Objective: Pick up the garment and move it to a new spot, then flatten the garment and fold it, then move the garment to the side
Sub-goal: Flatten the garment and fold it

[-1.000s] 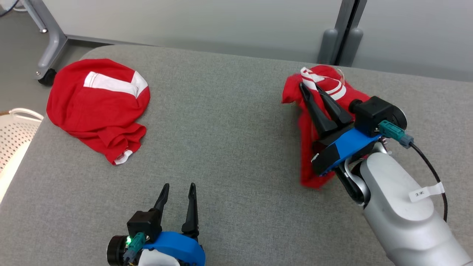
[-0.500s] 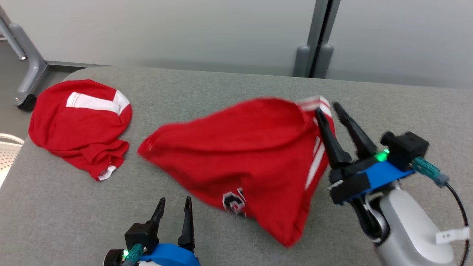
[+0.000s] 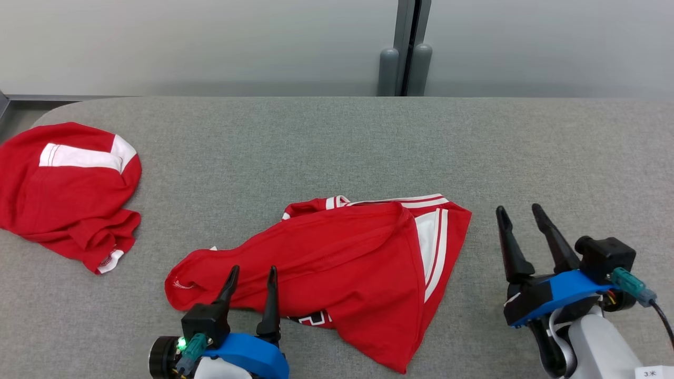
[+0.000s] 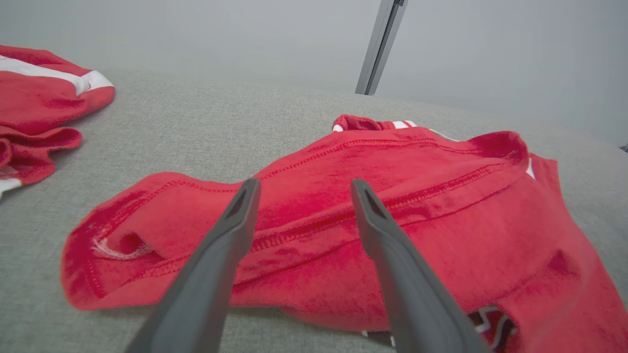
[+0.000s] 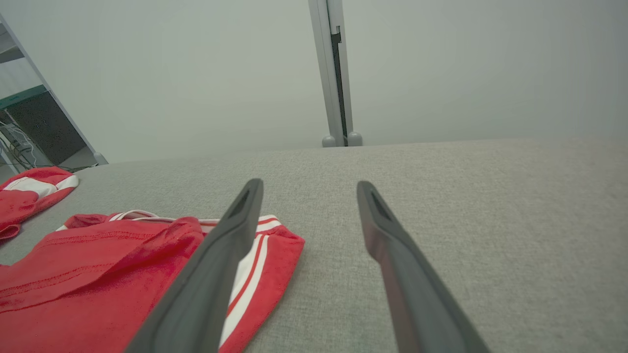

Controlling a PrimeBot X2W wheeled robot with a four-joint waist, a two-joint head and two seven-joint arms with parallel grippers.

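- Now, in the head view, the right gripper (image 3: 518, 208) has let go. A second ago it was clamped on the red jersey (image 3: 342, 263), then bunched up at the far right. Its two dark fingers now stand apart and empty over bare cloth, just right of the jersey.
- The jersey has been swung across and lies loosely spread at the near middle of the grey table (image 3: 316, 142). The camera turned too, so part of that shift belongs to the view.
- My reading is that the pick-up-and-move step looks finished and flattening comes next. The jersey lies as a crumpled wedge with one flap doubled over.
- The left gripper (image 3: 253, 268) is as it was, spread and holding nothing, with its tips over the jersey's near left edge. I cannot tell whether they touch it.
- A second red garment (image 3: 63, 189) with a white band sits heaped at the far left, well apart.
- In the left wrist view, the jersey is a soft, slightly fuzzy knit with rows of stitching along a folded hem (image 4: 373, 145).
- Its left end curls into a rounded opening (image 4: 117, 242), and part of a dark-and-white printed crest (image 4: 490, 323) peeks out at the near right.
- The table covering is a coarse grey weave.
- In the right wrist view, the open fingers frame bare table. The jersey's red-and-white striped edge (image 5: 255, 255) lies to the left, partly behind one finger.
- A slim grey post (image 5: 333, 73) stands beyond the far edge.
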